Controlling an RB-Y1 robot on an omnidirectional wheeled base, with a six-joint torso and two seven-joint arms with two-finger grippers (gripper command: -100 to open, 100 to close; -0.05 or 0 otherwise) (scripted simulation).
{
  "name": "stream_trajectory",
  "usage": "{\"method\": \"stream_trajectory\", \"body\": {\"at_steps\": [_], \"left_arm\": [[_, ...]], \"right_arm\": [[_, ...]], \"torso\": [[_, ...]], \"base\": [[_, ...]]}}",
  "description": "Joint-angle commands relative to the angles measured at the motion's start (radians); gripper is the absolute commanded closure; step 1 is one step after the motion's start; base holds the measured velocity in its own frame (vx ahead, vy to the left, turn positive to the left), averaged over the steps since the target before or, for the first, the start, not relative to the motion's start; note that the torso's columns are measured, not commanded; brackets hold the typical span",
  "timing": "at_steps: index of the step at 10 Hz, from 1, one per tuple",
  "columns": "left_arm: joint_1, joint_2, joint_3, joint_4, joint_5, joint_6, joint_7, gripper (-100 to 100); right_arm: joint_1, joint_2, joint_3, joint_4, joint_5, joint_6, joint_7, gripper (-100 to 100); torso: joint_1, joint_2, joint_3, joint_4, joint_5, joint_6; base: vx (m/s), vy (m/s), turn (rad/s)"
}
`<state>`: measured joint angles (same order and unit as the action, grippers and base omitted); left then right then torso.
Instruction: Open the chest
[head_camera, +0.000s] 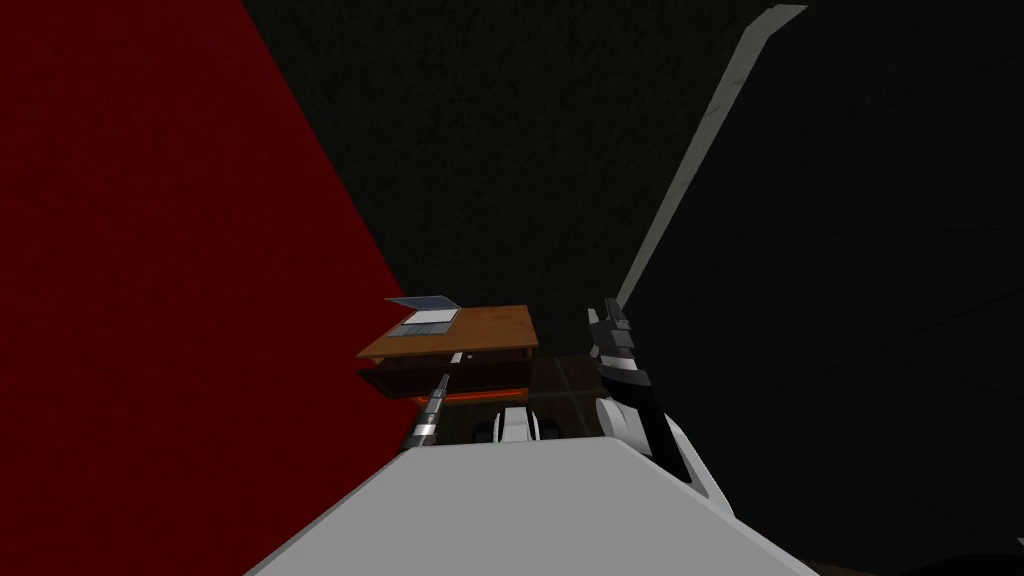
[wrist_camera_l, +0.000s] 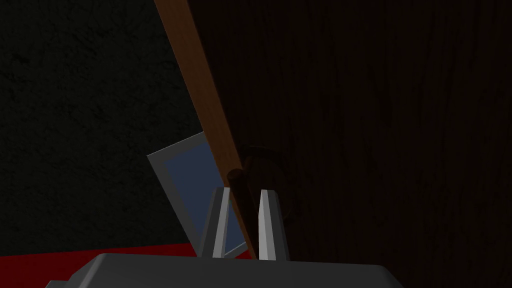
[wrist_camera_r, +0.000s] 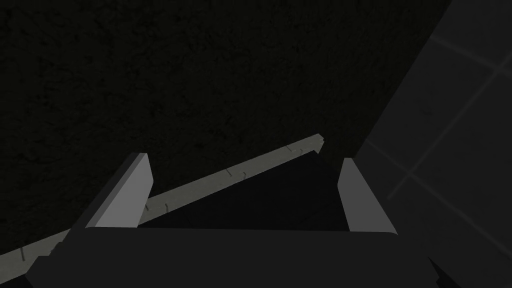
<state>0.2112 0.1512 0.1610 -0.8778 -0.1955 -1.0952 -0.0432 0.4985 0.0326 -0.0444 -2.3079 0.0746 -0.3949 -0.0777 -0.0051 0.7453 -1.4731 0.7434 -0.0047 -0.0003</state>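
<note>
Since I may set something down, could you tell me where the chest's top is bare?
The chest top is bare from the laptop to its right edge. The left part holds the laptop; the left gripper is at the front handle.

chest (head_camera: 495, 325): one is counted.
handle (wrist_camera_l: 241, 192): one is counted, on the chest front.
laptop (head_camera: 428, 312): one is counted.
grippers: two are counted, left gripper (wrist_camera_l: 245, 191) and right gripper (wrist_camera_r: 245, 160).
fingers (wrist_camera_r: 125, 190): four are counted, two per gripper.
</note>
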Motion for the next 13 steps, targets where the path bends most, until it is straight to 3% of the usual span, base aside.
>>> {"method": "stream_trajectory", "body": {"at_steps": [1,7,8,13], "left_arm": [[0.003,0.010,-0.001,-0.014,-0.001,0.014,0.013,100],[-0.056,-0.040,-0.011,-0.023,0.024,0.066,-0.059,100],[-0.050,-0.019,-0.013,-0.073,0.023,0.137,-0.025,-100],[-0.101,0.034,-0.008,-0.141,0.035,0.259,0.031,-100]], "right_arm": [[0.000,0.000,0.000,0.000,0.000,0.000,0.000,0],[0.000,0.000,0.000,0.000,0.000,0.000,0.000,0],[0.000,0.000,0.000,0.000,0.000,0.000,0.000,0],[0.000,0.000,0.000,0.000,0.000,0.000,0.000,0]], "torso": [[-0.001,0.000,0.000,0.002,-0.002,0.000],[-0.001,0.000,0.000,0.001,-0.001,0.000],[-0.003,0.002,0.001,0.002,-0.002,0.000],[0.006,-0.008,-0.003,-0.005,0.005,0.001]], "base": [[-0.086,-0.021,0.013],[-0.192,0.045,-0.046],[-0.137,-0.017,-0.013],[-0.067,-0.044,-0.004]]}}
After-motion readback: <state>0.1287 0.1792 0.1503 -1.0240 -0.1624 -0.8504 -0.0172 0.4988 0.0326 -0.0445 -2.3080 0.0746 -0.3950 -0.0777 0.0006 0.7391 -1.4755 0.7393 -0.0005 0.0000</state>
